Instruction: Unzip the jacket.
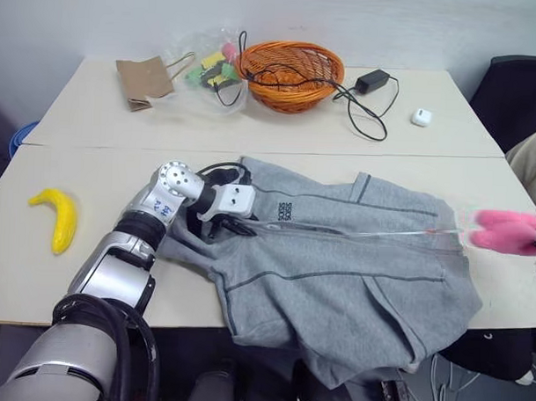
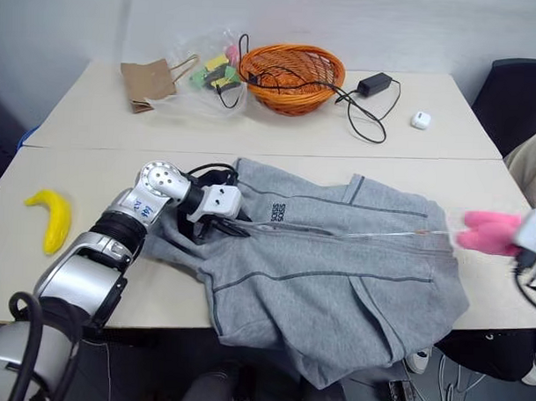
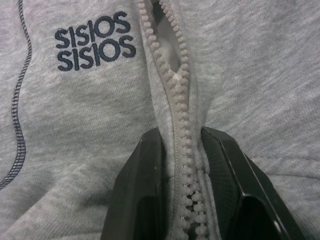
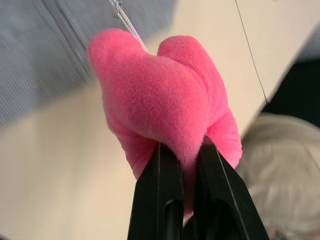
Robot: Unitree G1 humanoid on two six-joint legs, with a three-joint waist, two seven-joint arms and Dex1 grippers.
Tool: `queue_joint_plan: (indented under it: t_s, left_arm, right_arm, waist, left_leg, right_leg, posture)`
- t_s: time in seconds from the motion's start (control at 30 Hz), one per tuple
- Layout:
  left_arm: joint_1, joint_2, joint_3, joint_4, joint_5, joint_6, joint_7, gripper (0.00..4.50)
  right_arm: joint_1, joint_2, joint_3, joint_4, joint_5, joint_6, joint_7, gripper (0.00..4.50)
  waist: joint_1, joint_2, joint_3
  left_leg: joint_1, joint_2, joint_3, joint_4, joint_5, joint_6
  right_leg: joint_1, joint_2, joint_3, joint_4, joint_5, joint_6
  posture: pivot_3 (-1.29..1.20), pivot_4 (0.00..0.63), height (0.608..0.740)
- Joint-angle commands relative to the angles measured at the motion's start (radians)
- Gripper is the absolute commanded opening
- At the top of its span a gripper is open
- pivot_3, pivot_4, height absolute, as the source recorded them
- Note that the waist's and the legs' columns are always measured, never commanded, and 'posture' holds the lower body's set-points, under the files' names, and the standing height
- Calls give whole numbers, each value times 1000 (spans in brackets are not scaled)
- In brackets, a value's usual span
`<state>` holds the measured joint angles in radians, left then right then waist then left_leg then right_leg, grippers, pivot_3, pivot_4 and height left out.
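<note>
A: Where do the two head views look from?
B: From above, forward and down across the table [image 1: 80,273]; both share the jacket [image 1: 353,274], with the basket [image 1: 290,74] at 12 o'clock.
A: And the wrist views?
B: The left one sits very near the jacket's zipper [image 3: 181,125], looking along its fingers [image 3: 137,195]. The right one looks closely at a pink toy [image 4: 165,95], also at 3 o'clock for the head.

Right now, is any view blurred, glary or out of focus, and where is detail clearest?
Left wrist view: sharp on the zipper and chest print, no glare. Right wrist view: the pink toy is fairly crisp, the table and jacket behind it smeared. Eye views: even light and soft shadows; the toy and right gripper look smeared at the frame edge.
</note>
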<state>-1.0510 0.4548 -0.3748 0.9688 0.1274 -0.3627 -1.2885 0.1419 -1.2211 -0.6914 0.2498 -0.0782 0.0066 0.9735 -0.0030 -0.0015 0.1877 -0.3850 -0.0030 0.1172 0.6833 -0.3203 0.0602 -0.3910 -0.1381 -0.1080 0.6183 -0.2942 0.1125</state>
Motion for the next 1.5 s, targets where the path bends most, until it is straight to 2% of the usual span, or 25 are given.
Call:
queue_joint_plan:
  t_s: [0.03,0.13,0.23,0.37,0.57,0.7,0.83,1.3,1.5]
  left_arm:
    - [62,39,-41,41,78,26,-6,1249]
    - [71,41,-39,34,79,25,0,1249]
    - [79,37,-36,29,76,26,12,1249]
    - [87,35,-32,24,73,28,25,1249]
    - [95,58,-37,24,86,13,39,1249]
    - [93,65,-36,20,83,13,36,1249]
    - [94,69,-32,14,81,17,39,1249]
    - [101,84,-30,0,78,21,35,1249]
    - [99,84,-31,8,81,15,43,1249]
  right_arm:
    - [-23,-98,-130,270,-16,-56,-89,0]
    - [-132,-164,-119,492,17,-44,-190,0]
    - [-262,-187,-70,618,60,-14,-237,0]
    - [-417,-176,10,681,94,24,-284,0]
    - [-563,-187,141,796,55,1,-453,0]
    - [-648,-192,202,855,56,-16,-510,0]
    - [-679,-189,243,885,59,-42,-531,0]
    - [-689,-229,240,969,81,-82,-617,0]
    - [-714,-280,240,989,78,-99,-638,0]
  waist:
    - [-4,3,-2]
    - [-18,7,-5]
    - [-26,10,-6]
    - [-28,16,-10]
    - [-28,20,-12]
    - [-28,21,-13]
    - [-28,22,-14]
    - [-28,23,-14]
    - [-27,23,-14]
  left_leg:
    - [0,0,0,-1,0,0]
    - [2,0,1,-1,0,-1]
    - [3,0,0,-2,-1,-1]
    - [5,0,-1,-2,-1,-2]
    - [5,-1,0,-3,-2,-2]
    - [5,-1,0,-3,-2,-2]
    - [5,-1,0,-3,-2,-2]
    - [5,-1,0,-3,-2,-2]
    - [5,-1,0,-3,-2,-2]
  right_leg:
    - [0,0,0,0,0,0]
    - [0,-1,1,0,0,-1]
    - [1,-3,5,0,-1,-2]
    - [4,-4,6,-2,-1,-3]
    - [4,-4,6,-1,-1,-2]
    - [3,-4,6,-1,-1,-3]
    - [3,-4,6,-1,-1,-2]
    - [3,-4,6,-2,-1,-2]
    - [3,-4,6,-2,-1,-2]
  posture:
    - [0,150,740]
    - [0,150,740]
    - [0,150,740]
    - [0,150,740]
    - [0,150,740]
    - [0,150,740]
    - [0,150,740]
    - [0,150,740]
    - [0,150,740]
